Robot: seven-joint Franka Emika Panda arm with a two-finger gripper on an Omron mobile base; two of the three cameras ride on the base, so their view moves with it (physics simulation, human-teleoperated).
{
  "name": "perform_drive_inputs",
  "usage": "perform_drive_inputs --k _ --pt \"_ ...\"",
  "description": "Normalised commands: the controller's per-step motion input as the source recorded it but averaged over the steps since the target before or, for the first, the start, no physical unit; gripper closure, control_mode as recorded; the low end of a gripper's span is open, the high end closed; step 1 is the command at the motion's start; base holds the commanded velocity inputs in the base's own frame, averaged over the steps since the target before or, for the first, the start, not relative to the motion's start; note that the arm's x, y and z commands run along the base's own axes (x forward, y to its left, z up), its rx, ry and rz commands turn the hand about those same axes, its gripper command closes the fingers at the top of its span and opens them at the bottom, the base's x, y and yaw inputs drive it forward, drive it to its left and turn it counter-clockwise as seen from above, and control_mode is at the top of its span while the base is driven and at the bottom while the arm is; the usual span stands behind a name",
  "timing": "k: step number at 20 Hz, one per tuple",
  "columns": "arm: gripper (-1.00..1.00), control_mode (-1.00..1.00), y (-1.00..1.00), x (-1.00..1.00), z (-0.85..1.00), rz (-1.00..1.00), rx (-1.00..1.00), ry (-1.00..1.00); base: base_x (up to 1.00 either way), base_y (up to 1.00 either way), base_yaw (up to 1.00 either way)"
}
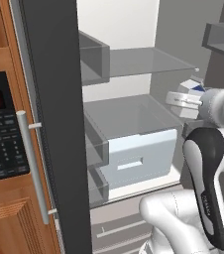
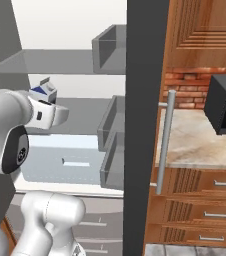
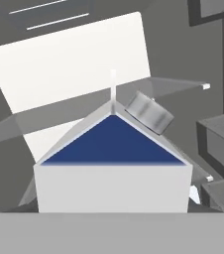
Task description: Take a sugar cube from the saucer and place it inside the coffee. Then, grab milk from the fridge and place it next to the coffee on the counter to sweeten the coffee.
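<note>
The fridge (image 1: 54,124) stands open, its dark grey door (image 2: 137,125) swung wide and its white interior with pale shelves in front of me. The milk (image 1: 192,87), a white carton with a blue gable and a grey cap, sits in my gripper (image 1: 186,96) at the right side of the fridge opening. From the right base view the milk (image 2: 42,91) pokes up just behind the gripper (image 2: 47,114). In the hand view the milk (image 3: 113,163) sits very close and hides the fingertips. The counter (image 2: 190,140) lies right of the fridge door.
A glass shelf (image 1: 143,62) and a pale drawer (image 1: 141,156) sit inside the fridge, with door bins (image 2: 110,130) on the open door. A black microwave panel (image 1: 0,129) is set in the wooden cabinet at left. A black appliance (image 2: 225,105) stands on the counter.
</note>
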Motion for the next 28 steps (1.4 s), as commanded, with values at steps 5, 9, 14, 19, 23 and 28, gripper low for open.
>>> perform_drive_inputs --k 5,9,14,19,23,28 --pt "1.00 -1.00 0.00 -0.20 -0.01 0.00 0.00 0.07 0.00 0.00 0.00" --pt "1.00 -1.00 0.00 -0.03 0.00 0.00 0.00 0.01 0.00 0.00 0.00" --pt "1.00 -1.00 0.00 -0.10 0.00 0.00 0.00 0.02 0.00 0.00 0.00" --pt "1.00 -1.00 0.00 -0.48 -0.01 0.00 0.00 0.05 0.00 0.00 0.00" --pt "1.00 -1.00 0.00 -0.07 0.00 0.00 0.00 0.00 0.00 0.00 0.00" --pt "1.00 1.00 0.00 -0.02 0.00 0.00 0.00 0.00 -0.27 0.00 0.00"
